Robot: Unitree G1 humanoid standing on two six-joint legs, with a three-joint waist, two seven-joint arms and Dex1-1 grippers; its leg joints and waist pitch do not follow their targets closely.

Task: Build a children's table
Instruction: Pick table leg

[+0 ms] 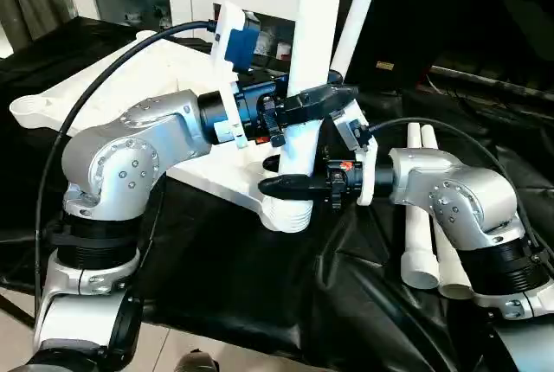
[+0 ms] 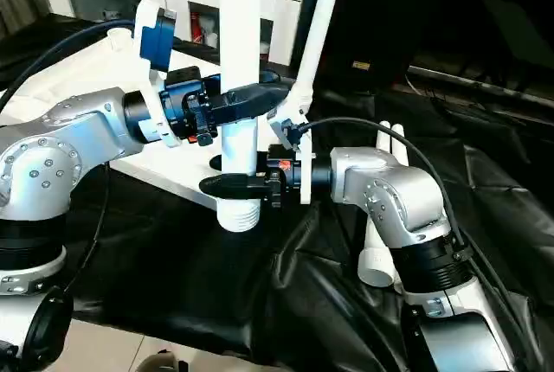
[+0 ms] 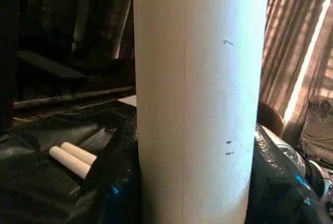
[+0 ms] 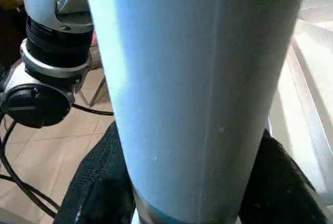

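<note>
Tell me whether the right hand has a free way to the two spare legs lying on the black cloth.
Probably not yet: the right hand is clamped on the upright leg, as is the left hand. The spare legs lie uncovered beside its forearm, so releasing would likely free the way.

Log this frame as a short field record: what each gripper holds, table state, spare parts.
left gripper: shut on upright leg, upper grip
right gripper: shut on the same leg, lower, near its ribbed end
tabletop: upside down on black cloth
second leg: already standing in a far corner
spare legs: two, lying beside right arm
</note>
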